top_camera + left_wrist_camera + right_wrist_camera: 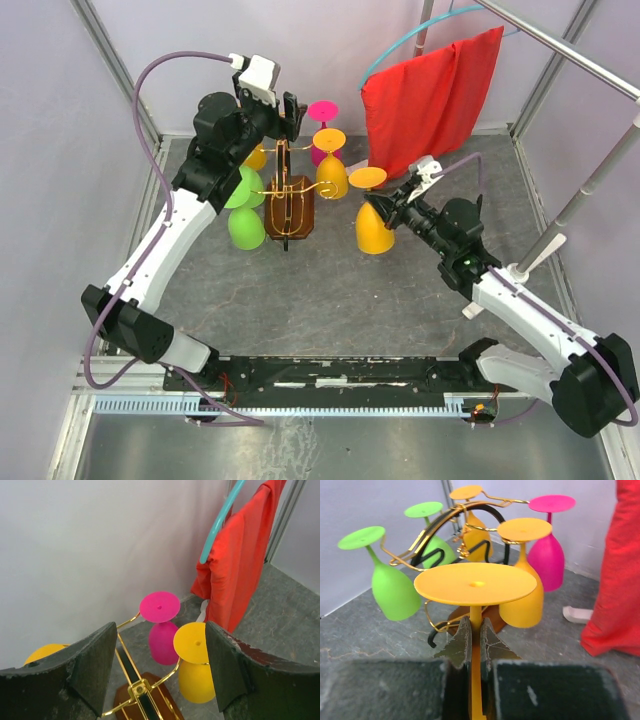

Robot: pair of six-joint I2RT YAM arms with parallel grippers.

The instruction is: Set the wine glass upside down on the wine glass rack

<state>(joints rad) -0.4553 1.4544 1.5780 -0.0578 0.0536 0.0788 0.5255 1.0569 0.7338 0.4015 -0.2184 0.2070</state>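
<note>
Orange glass (373, 228), inverted beside rack (290, 200), is clamped at its stem by right gripper (476, 641); left gripper (157, 672) gapes wide.

On my right wrist cam I can't see the wine glass (476, 582) bowl, it's cut off at the bottom edge. Left wrist cam crops the wine glass rack (140, 687) base too.

Quick tally: three orange wine glasses (373, 232), two green wine glasses (245, 228), one pink wine glass (547, 560), so six total. One gold wire rack (290, 205), one red cloth (430, 95) up at 1 o'clock, two robot arms (165, 238).
</note>
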